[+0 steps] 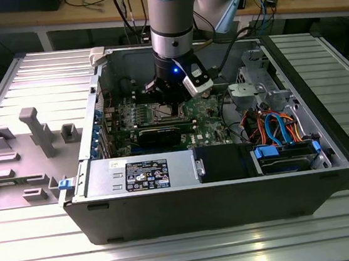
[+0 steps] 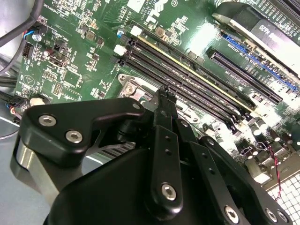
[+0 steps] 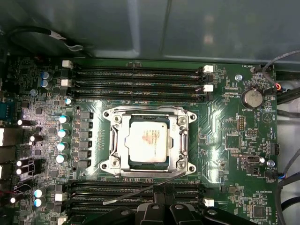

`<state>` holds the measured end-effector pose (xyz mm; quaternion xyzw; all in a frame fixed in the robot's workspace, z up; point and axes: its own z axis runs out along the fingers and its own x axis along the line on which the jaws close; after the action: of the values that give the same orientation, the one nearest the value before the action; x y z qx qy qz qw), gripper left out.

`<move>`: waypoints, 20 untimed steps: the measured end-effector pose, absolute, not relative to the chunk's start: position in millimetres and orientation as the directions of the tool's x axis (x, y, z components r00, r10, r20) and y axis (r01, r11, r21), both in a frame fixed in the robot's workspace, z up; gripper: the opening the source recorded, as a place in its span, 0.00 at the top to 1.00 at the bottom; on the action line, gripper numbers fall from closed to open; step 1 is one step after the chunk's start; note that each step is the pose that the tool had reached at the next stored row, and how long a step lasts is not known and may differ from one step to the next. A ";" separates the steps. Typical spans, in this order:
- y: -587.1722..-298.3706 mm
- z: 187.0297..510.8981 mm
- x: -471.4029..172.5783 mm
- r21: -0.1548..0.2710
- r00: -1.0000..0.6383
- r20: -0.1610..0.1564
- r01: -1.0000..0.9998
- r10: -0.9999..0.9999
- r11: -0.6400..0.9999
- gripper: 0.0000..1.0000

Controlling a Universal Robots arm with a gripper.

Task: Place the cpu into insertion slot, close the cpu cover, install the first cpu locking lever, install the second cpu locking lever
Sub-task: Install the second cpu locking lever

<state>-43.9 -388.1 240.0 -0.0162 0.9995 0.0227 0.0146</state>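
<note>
1. The cpu (image 3: 147, 141) lies flat in the insertion slot (image 3: 112, 140), silver-grey top upward, in the first wrist view.
2. The cpu cover (image 3: 178, 140) is folded down over the socket; its frame surrounds the chip and the central cut-out exposes the chip top.
3. One thin metal locking lever (image 3: 136, 193) stands out at an angle from the socket edge nearest the gripper, its free end over the memory slots (image 3: 136, 190). Whether the other lever is latched cannot be determined.
4. The socket sits on the green circuit board (image 3: 225, 140), with memory slots on two opposite sides and a round coin battery (image 3: 253, 98) near one corner.
5. The gripper (image 2: 164, 101) hangs just above the board beside the socket. In the second wrist view its black fingers (image 2: 161, 122) meet at the tip, closed with nothing between them.
6. In the exterior view, the arm (image 1: 173, 36) reaches down into the open computer case (image 1: 94, 196), which rests on a ribbed metal table (image 1: 176, 256).
</note>
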 end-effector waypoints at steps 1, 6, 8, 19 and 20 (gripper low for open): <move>-388.1 240.0 -43.9 0.045 -0.999 -0.030 -0.033 -0.032 0.998 0.89; -388.1 240.0 -43.9 0.045 -0.999 -0.030 -0.033 -0.032 0.998 0.89; -388.1 240.0 -43.9 0.045 -0.999 -0.030 -0.033 -0.032 0.998 0.89; -394.6 239.6 -45.5 0.080 -0.999 -0.026 -0.033 -0.031 0.996 0.89; -396.7 239.3 -45.7 0.081 -0.999 -0.022 -0.032 -0.030 0.996 0.89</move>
<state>-45.7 -396.7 239.3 -0.0156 0.9990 0.0405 0.0103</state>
